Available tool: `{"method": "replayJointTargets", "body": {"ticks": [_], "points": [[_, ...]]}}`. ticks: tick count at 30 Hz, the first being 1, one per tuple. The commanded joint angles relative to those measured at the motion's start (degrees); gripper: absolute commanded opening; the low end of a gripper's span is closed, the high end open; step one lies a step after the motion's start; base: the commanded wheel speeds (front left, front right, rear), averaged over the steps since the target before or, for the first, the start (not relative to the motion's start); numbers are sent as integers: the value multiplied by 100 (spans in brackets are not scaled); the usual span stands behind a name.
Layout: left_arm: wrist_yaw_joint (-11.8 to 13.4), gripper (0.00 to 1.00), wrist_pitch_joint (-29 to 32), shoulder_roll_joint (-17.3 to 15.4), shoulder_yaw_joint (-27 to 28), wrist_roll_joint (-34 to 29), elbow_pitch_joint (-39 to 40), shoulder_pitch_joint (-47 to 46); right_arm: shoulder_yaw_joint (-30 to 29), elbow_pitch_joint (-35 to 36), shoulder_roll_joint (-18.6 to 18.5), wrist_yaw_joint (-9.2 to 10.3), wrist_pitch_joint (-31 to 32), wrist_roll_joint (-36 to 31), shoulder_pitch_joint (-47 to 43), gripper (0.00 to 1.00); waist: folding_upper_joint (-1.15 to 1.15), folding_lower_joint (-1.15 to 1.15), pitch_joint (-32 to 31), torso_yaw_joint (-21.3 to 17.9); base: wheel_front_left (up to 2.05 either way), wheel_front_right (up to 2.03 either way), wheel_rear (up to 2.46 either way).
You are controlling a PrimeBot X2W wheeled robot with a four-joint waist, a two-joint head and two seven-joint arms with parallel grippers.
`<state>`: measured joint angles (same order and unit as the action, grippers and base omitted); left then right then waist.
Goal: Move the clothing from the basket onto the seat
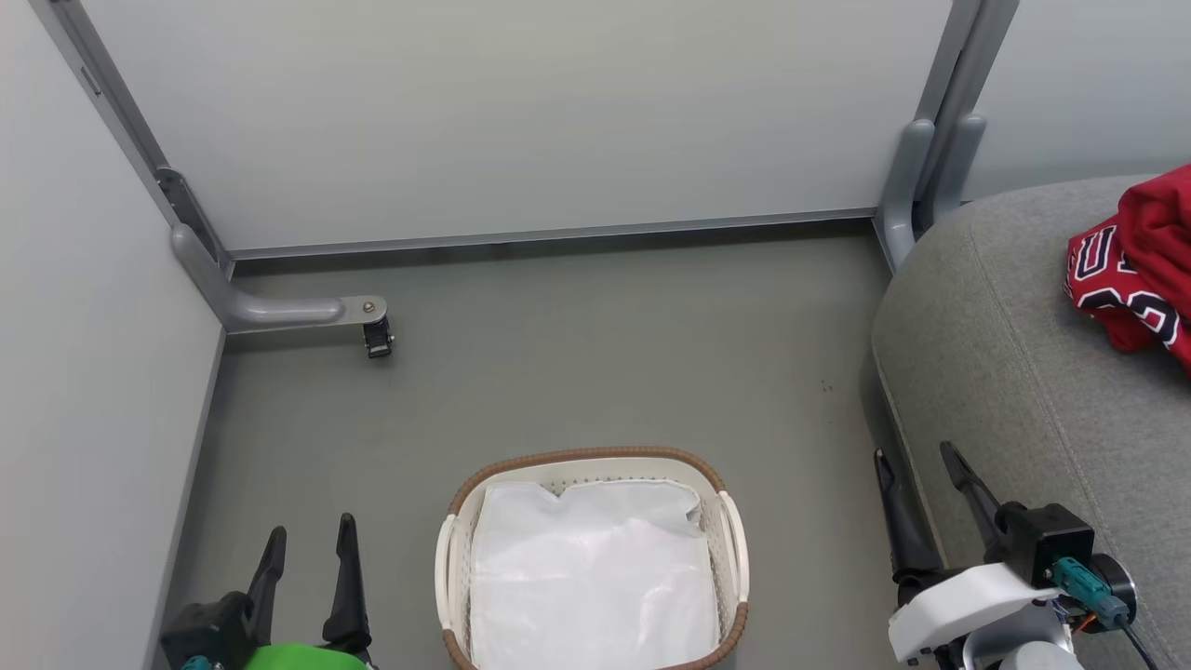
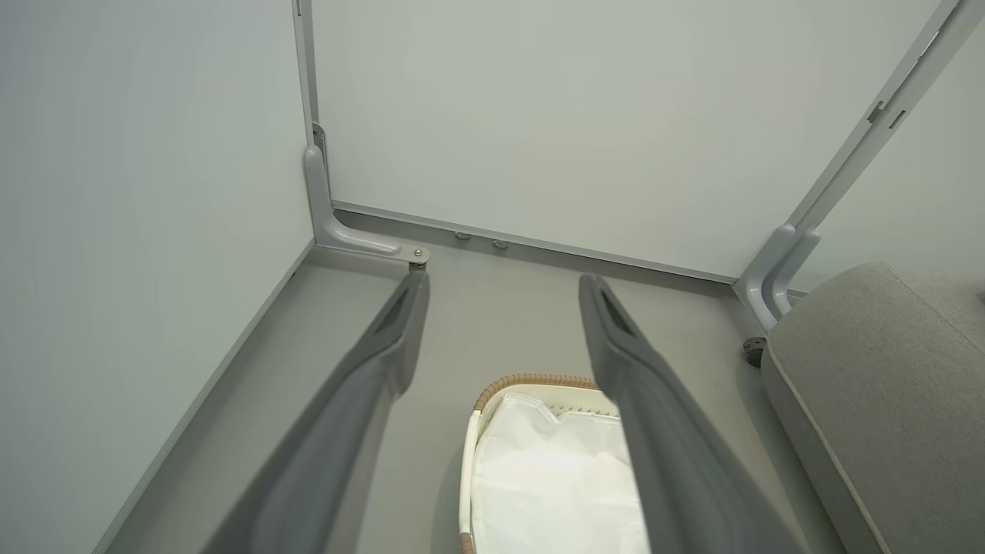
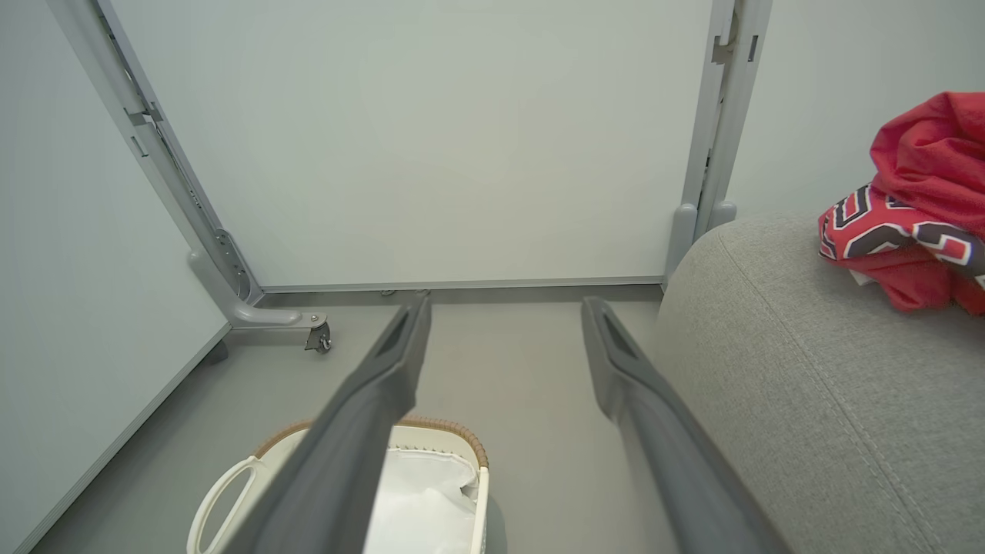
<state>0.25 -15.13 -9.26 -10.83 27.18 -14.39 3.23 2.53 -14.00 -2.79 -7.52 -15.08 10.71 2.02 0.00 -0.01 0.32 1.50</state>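
Though lined with a white sheet [image 1: 595,568], basket [image 1: 586,453]: on the floor [image 1: 605,354], between the two tools.
Clothing [image 1: 1130,270]: red, crumpled on the seat, far right, well apart from the basket.
Seat [image 1: 1005,391]: grey, right of the basket.
Left tool [image 1: 312,527]: spread wide, over the floor.
Right tool [image 1: 913,453]: spread wide, beside the seat's edge.

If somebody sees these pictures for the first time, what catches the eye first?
The red clothing stands out, heaped on the grey seat at the right. Next comes the cream basket on the floor in the middle, holding a white liner sheet.
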Motion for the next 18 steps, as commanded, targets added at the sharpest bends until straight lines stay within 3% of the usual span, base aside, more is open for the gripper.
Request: {"method": "replayJointTargets", "body": {"ticks": [1,18], "points": [[-36,100,-2,47,58,-101,20,82,-17,-17,-21,7,-13,19,-45,100,0,1,-6,5,0,0,0],[-305,100,-3,349,316,-525,-136,108,-146,-183,-21,6,-13,35,14,100,0,1,-39,-5,0,0,0]]}}
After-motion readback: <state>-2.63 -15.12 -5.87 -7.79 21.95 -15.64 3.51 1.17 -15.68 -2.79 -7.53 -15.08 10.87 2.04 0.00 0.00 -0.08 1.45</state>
